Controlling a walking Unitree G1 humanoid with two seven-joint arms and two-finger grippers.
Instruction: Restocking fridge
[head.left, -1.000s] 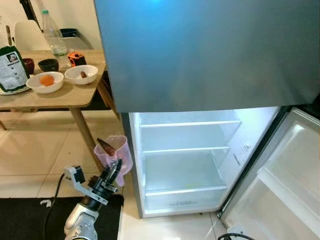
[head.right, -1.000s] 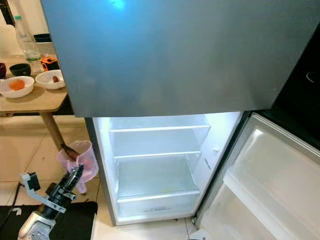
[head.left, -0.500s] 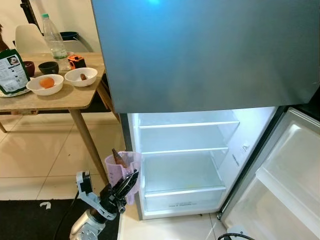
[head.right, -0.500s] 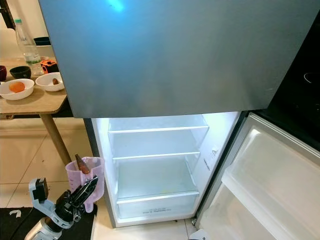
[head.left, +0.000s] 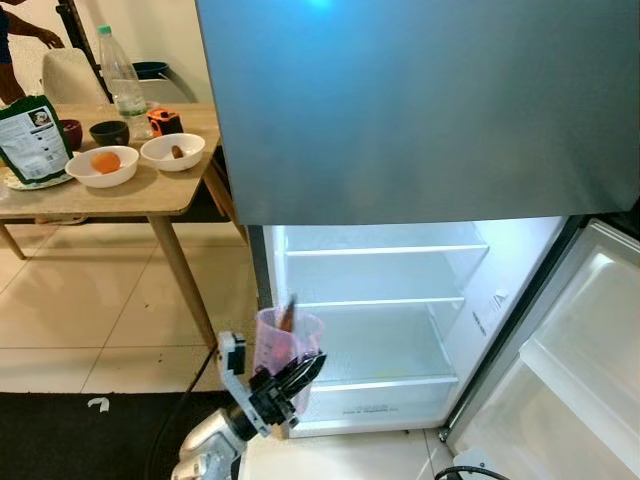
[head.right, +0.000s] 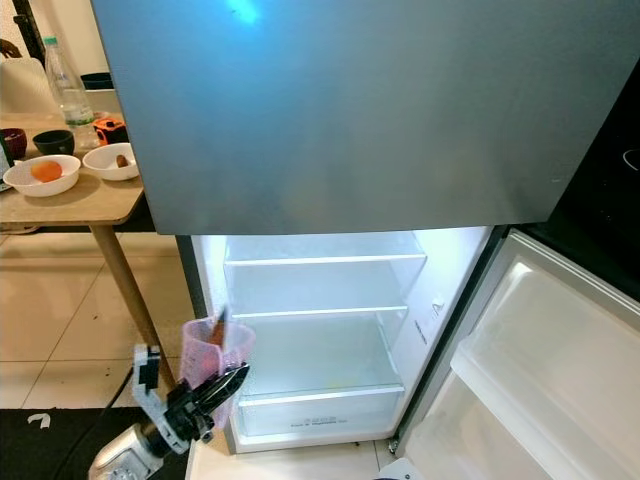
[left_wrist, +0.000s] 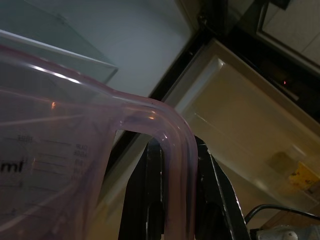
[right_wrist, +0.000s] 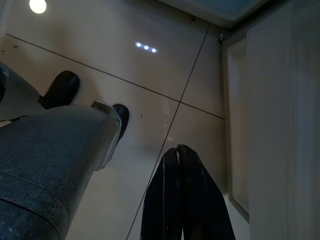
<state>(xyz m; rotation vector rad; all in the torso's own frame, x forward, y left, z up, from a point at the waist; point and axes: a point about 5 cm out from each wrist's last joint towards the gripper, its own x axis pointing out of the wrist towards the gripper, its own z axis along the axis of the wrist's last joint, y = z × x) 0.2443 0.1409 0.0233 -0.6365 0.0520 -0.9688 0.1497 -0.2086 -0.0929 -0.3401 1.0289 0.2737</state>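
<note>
Fridge (head.left: 380, 330) stands open; left end effector (head.left: 290, 378) grips the pink measuring jug (head.left: 285, 345) by its handle at the doorway. Right end effector (right_wrist: 181, 200) hangs clenched.

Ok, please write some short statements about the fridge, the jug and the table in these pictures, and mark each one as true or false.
1. The left gripper holds the pink measuring jug by its handle. True.
2. The jug is empty. False: a brown object sticks up out of it.
3. The lower fridge door stands open. True.
4. The lit fridge shelves are full of food. False: no food can be seen on them.
5. An orange fruit lies in a white bowl on the wooden table. True.
6. The right gripper is wide open. False: its fingers are together, pointing at the tiled floor.
</note>
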